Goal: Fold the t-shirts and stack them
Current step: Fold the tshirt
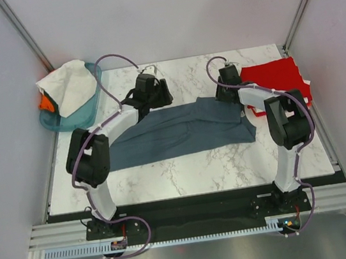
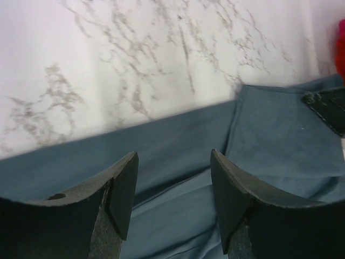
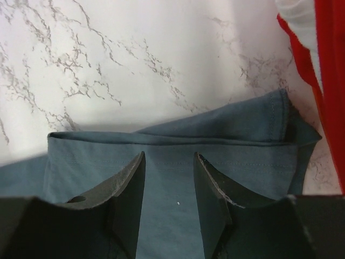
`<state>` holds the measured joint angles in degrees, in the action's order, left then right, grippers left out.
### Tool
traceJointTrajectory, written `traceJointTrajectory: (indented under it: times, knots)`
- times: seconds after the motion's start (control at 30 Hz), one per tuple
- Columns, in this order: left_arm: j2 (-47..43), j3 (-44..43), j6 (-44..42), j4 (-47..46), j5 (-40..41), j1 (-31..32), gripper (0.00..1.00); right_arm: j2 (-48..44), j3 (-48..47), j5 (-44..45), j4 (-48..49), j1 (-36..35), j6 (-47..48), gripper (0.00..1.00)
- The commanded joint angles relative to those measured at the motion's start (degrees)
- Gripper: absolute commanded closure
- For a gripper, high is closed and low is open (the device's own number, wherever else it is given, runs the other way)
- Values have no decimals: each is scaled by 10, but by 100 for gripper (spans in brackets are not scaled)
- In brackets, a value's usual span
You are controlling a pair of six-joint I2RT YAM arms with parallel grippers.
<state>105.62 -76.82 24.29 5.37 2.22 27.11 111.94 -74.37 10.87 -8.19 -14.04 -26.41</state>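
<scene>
Teal plastic basket at ten o'clock on the marble tabletop holds a white t-shirt and an orange one. At the centre the slate blue-grey t-shirt lies in a long rumpled band, with the left pincer open over its eleven o'clock edge and the right pincer open over its one o'clock corner, neither gripping cloth. At two o'clock a red t-shirt lies flat.

orange shirt mostly under white shirt, red shirt cropped
</scene>
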Motion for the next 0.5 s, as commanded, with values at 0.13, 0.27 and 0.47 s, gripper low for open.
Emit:
traceJointTrajectory:
  times: [0.13,0.27,0.47]
  knots:
    - [77,-76,37,-16,-64,23,37,29,-46,24,-10,-8,22,53]
    - [99,-83,39,-8,-82,23,38,44,-61,31,-20,-13,29,58]
    - [123,-85,39,1,-92,23,38,52,-63,35,-24,-20,32,65]
